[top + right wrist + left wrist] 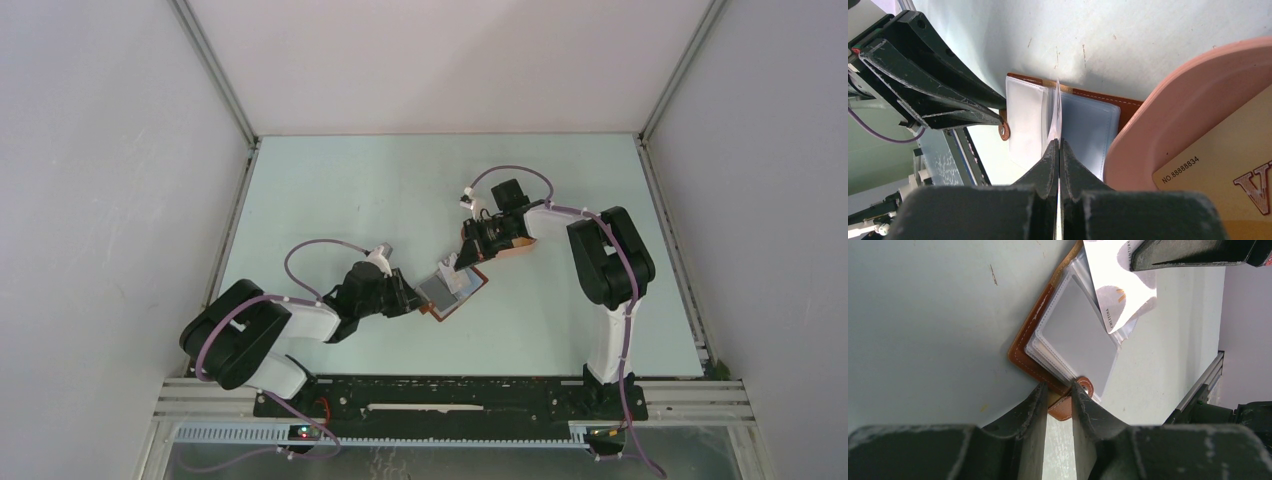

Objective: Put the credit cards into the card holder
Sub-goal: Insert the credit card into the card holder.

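The card holder (457, 293), a reddish-brown leather wallet, lies open on the table with its clear sleeves (1075, 335) facing up. My left gripper (1060, 392) is partly open by its snap-button tab (1064, 409) at the near corner. My right gripper (1058, 142) is shut on a thin pale credit card (1118, 287), held edge-on (1058, 107) and tilted. The card's lower corner touches the sleeves near the wallet's fold. A second, yellow-tan credit card (1228, 170) lies in the pink tray. In the top view the right gripper (463, 262) hangs just above the wallet's far end.
The pink oval tray (1188, 110) sits right beside the wallet, partly over its far edge, beneath the right wrist (500, 235). The left gripper's fingers (933, 95) stand close on the wallet's other side. The cell's aluminium frame (1205, 382) runs along the table's near edge.
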Action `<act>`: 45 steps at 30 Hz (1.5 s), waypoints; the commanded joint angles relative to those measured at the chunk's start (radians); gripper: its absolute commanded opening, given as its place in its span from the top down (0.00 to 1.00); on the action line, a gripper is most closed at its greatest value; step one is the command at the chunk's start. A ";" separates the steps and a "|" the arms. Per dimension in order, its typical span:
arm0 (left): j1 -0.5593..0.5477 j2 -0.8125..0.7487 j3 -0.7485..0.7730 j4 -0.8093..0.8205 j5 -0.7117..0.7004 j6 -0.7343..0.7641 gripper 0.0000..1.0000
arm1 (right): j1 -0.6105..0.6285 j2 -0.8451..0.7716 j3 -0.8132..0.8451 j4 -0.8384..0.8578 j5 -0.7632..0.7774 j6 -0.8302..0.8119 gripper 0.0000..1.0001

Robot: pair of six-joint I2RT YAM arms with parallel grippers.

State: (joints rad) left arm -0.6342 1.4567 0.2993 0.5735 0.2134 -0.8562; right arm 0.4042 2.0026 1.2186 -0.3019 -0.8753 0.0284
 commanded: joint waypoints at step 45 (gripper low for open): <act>0.004 -0.008 0.039 -0.024 0.008 0.022 0.71 | 0.039 0.030 -0.010 -0.081 0.023 -0.015 1.00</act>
State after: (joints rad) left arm -0.6342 1.4567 0.2993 0.5728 0.2134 -0.8562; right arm 0.4221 2.0068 1.2182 -0.3779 -0.8951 0.0067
